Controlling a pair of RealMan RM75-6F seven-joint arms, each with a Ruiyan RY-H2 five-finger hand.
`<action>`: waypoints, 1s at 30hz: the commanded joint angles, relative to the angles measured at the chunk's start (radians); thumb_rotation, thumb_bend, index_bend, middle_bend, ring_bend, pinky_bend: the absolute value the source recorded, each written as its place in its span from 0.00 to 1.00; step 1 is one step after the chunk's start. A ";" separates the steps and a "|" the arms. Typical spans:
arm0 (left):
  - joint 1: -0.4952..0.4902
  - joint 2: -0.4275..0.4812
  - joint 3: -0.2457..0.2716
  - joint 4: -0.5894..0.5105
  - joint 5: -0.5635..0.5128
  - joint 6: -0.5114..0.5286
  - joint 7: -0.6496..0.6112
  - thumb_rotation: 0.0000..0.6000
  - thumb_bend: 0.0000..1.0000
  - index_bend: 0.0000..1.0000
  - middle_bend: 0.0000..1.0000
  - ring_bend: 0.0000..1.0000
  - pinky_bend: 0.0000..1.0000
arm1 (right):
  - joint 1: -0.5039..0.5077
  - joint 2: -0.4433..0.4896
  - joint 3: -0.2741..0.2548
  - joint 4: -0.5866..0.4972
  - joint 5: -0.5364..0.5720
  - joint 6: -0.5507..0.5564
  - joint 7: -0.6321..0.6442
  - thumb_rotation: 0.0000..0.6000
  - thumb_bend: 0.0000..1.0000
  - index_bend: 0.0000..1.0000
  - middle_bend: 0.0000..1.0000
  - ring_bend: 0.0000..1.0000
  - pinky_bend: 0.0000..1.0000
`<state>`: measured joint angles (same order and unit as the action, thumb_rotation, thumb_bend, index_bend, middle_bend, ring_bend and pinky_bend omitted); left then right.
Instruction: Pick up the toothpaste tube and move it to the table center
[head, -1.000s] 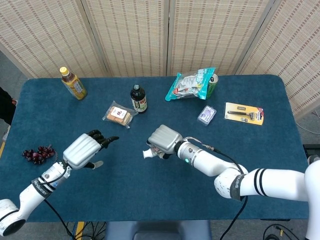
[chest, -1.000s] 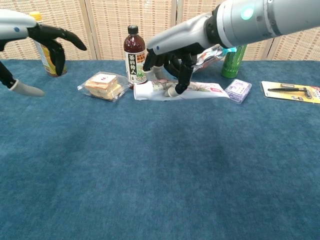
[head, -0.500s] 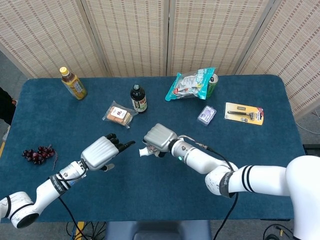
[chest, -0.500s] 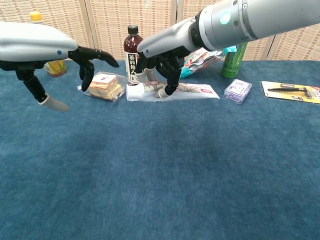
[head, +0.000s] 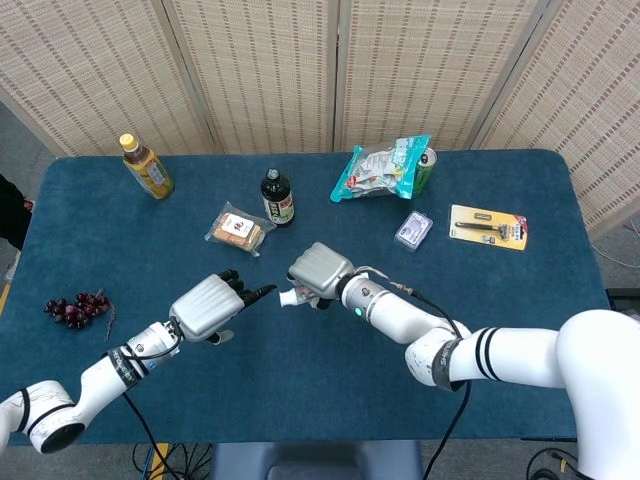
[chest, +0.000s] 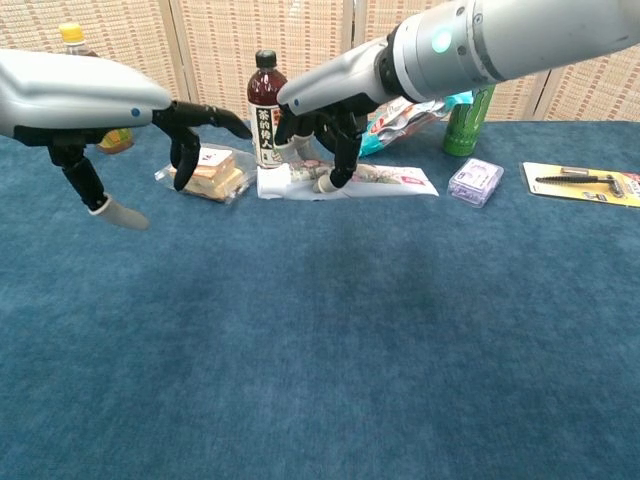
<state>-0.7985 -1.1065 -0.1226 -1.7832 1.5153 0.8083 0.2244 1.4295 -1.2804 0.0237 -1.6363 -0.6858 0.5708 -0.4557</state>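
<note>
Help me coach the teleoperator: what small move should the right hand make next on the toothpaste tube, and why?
Probably keep the right hand closed firmly on the toothpaste tube while moving it to the table center. Its fingers curl over the tube's cap end, and the tube is up off the table, so a hold is evident. The open left hand hovers beside it, holding nothing.

Two bottles (head: 147, 166) (head: 277, 197), one can (chest: 467, 119), perhaps; one toothpaste tube (chest: 345, 181).
</note>
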 joint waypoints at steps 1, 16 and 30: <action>-0.008 -0.008 0.004 0.005 -0.009 -0.007 0.007 1.00 0.17 0.10 0.45 0.35 0.22 | 0.003 -0.003 0.001 0.001 -0.001 0.005 0.005 1.00 1.00 0.79 0.73 0.61 0.50; -0.036 -0.021 0.019 0.003 -0.028 -0.020 0.031 1.00 0.18 0.11 0.45 0.35 0.22 | 0.020 -0.021 -0.015 0.023 0.014 0.014 0.010 1.00 1.00 0.79 0.73 0.61 0.50; -0.052 -0.040 0.042 0.020 -0.038 -0.031 0.059 1.00 0.17 0.11 0.45 0.35 0.22 | 0.036 -0.035 -0.024 0.029 0.019 0.014 0.013 1.00 1.00 0.80 0.73 0.62 0.50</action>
<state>-0.8500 -1.1453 -0.0814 -1.7648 1.4783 0.7775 0.2822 1.4657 -1.3154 0.0005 -1.6074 -0.6654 0.5846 -0.4430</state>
